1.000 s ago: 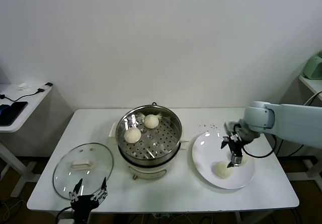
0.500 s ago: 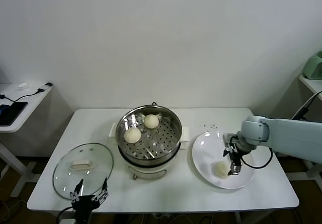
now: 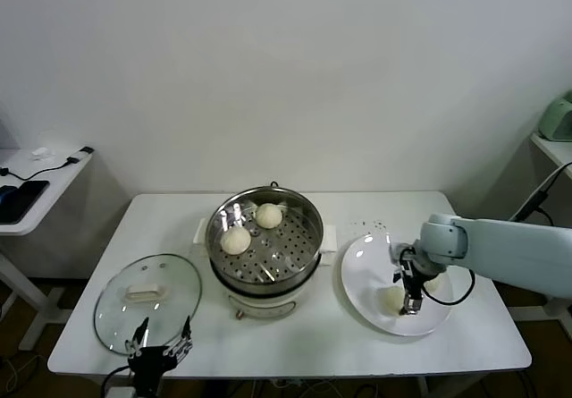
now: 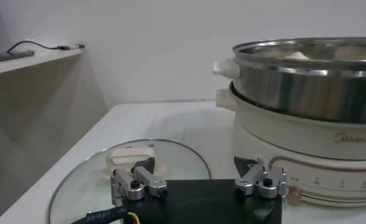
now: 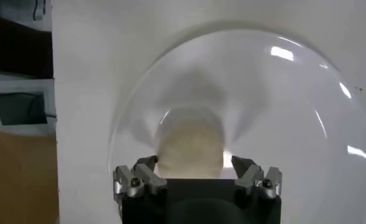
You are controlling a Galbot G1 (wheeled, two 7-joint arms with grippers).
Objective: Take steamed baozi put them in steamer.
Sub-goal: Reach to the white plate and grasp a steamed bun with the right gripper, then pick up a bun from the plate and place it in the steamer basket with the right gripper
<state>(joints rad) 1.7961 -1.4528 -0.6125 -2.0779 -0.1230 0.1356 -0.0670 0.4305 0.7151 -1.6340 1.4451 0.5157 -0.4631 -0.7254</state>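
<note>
Right claw [image 3: 410, 301] low over the white plate [image 3: 362, 259], fingers spread, straddling a bun [image 5: 191, 149] but not clenched on it as far as the wrist view shows. In the head view that bun [image 3: 391, 298] sits on the plate's near half. Two more buns [image 3: 236, 239] [image 3: 268, 215] already lie on the perforated tray of the steamer [image 3: 304, 264], toward its far-left part. A fourth bun not made out.

Left claw [image 3: 157, 351] parked low at the bench [image 3: 161, 215] front edge, by the glass lid [image 3: 121, 304]; fingers apart, holding nothing.

Risks, as judged: soft dough, so a hard squeeze could dent it; an off-centre close could push the bun sliding across the smooth plate. A low carry could clip the steamer's raised steel rim.

Room: plate lies just beside the steamer, short travel. Tray's near-right part is bare, good landing spot. Bench edge near the plate's front; a dropped bun might roll off.
</note>
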